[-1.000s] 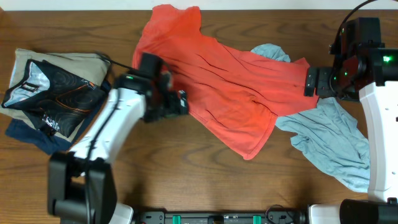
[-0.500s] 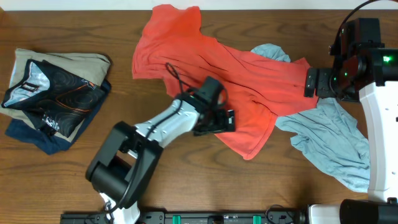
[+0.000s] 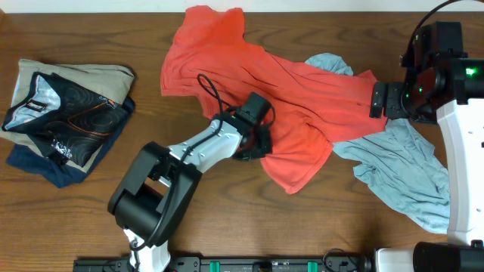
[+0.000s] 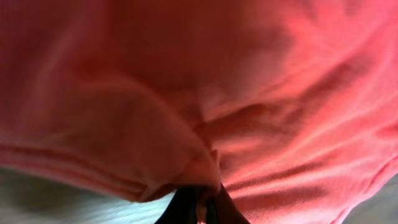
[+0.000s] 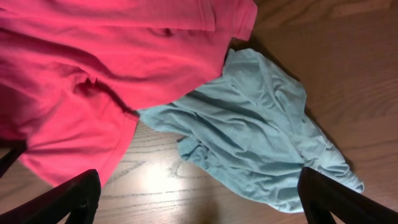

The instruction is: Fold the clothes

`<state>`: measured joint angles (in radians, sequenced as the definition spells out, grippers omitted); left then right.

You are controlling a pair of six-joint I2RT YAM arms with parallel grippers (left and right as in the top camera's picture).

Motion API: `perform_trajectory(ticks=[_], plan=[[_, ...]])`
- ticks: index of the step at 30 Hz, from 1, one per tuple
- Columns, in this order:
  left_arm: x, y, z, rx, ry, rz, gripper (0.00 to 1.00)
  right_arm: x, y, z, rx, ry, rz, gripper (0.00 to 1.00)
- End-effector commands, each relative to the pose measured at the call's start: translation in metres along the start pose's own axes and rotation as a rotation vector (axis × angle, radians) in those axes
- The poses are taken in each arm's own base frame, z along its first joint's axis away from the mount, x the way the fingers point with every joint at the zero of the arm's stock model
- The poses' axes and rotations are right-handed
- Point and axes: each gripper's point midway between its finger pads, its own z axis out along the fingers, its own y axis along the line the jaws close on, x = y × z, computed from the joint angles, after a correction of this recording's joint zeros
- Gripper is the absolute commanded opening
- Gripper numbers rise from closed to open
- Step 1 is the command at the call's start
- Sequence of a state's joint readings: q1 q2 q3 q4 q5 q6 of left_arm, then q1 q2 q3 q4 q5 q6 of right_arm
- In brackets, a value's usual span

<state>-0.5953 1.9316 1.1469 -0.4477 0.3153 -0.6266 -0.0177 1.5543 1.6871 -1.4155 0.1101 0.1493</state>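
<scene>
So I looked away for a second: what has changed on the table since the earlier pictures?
The left gripper swept right from the left edge of the coral-red T-shirt to its lower hem, closed on the fabric and tugged it slightly back left, shifting the bottom corner. The right gripper, open, the grey-blue shirt and the folded pile of clothes stayed put.

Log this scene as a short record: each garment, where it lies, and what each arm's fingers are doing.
red T-shirt: spread unfolded across the table
grey-blue shirt: crumpled at right, partly under the red T-shirt
folded pile: left side, apart from both shirts
left gripper: fingers pinched on the red T-shirt's edge
right gripper: fingers open, above where the two shirts meet
</scene>
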Motion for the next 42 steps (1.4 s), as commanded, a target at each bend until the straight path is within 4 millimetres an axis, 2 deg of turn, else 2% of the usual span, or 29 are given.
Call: perform_trajectory(ticks=[1,5,9,10,13,16,19,23,25,26,30,33,36,39,42], plan=[[0.01,0.047,-0.001,-0.125,0.069,-0.008,0.06,-0.003,-0.005,0.001,0.016,-0.009,0.016,0.99],[0.024,0.093,-0.034,-0.21,0.18,0.028,0.06,-0.003,-0.006,0.004,0.023,-0.009,0.016,0.99],[0.017,0.16,-0.084,-0.366,0.153,-0.114,0.06,0.004,-0.005,0.02,0.023,0.024,0.012,0.99],[0.014,0.168,-0.092,-0.364,0.142,-0.142,0.06,0.009,-0.003,0.026,0.019,0.041,0.011,0.99],[0.007,0.199,-0.119,-0.347,0.093,-0.275,0.06,0.026,0.003,0.049,-0.008,0.104,0.006,0.88],[0.006,0.219,-0.133,-0.313,0.076,-0.381,0.06,0.045,0.011,0.077,-0.043,0.161,0.004,0.75],[0.01,0.227,-0.135,-0.265,0.091,-0.447,0.06,0.06,0.026,0.103,-0.121,0.191,-0.008,0.59],[0.014,0.232,-0.134,-0.264,0.104,-0.448,0.06,0.088,0.073,0.13,-0.396,0.207,-0.157,0.41],[0.016,0.232,-0.133,-0.264,0.108,-0.45,0.06,0.103,0.088,0.141,-0.479,0.215,-0.169,0.29],[0.016,0.232,-0.133,-0.264,0.109,-0.45,0.06,0.11,0.095,0.146,-0.511,0.218,-0.173,0.25],[0.017,0.232,-0.133,-0.265,0.111,-0.45,0.06,0.133,0.112,0.165,-0.563,0.216,-0.198,0.27],[0.017,0.232,-0.133,-0.265,0.111,-0.45,0.06,0.145,0.118,0.178,-0.562,0.203,-0.207,0.3],[0.017,0.232,-0.133,-0.265,0.11,-0.45,0.06,0.143,0.116,0.192,-0.513,0.157,-0.168,0.28],[0.017,0.232,-0.133,-0.265,0.111,-0.45,0.06,0.13,0.102,0.207,-0.4,0.091,-0.091,0.27],[0.017,0.232,-0.133,-0.265,0.11,-0.45,0.06,0.111,0.077,0.218,-0.25,0.008,-0.032,0.27]])
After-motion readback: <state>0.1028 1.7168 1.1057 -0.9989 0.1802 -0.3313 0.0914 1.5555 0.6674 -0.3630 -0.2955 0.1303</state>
